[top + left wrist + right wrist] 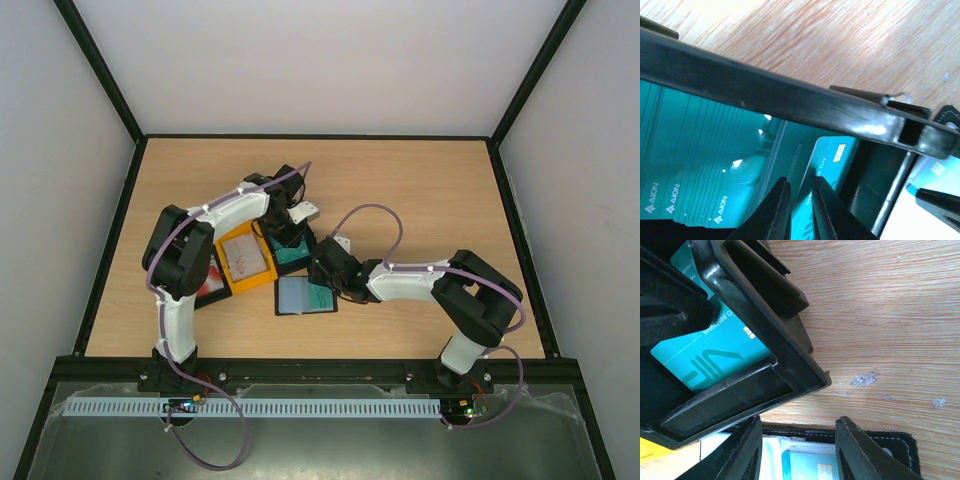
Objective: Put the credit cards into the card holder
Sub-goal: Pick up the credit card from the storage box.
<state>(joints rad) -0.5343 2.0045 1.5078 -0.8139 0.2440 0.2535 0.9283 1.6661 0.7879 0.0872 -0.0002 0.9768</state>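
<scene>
1. Wooden table [420, 200] inside a white-walled booth, both arms reaching to the middle.
2. Left claw [802, 210] is down inside the black tray [790, 95]. Its tips are nearly together, around the edge of one teal card [832, 155].
3. That card is tilted up, chip showing, and leans apart from the stack of teal cards [700, 170] beside it in the same tray.
4. Yellow tray [250, 286] is just left of the black one and holds whitish cards. A red card shows further left under the left arm.
5. Card holder [305, 297] lies open on the table, just in front of the black tray.
6. Right claw [802, 450] hangs over the card holder with its jaws partly open and nothing between them.
7. Right wrist view: a pale card [810, 460] with a chip is already in the holder. Can't tell whether the fingertips touch it.
</scene>
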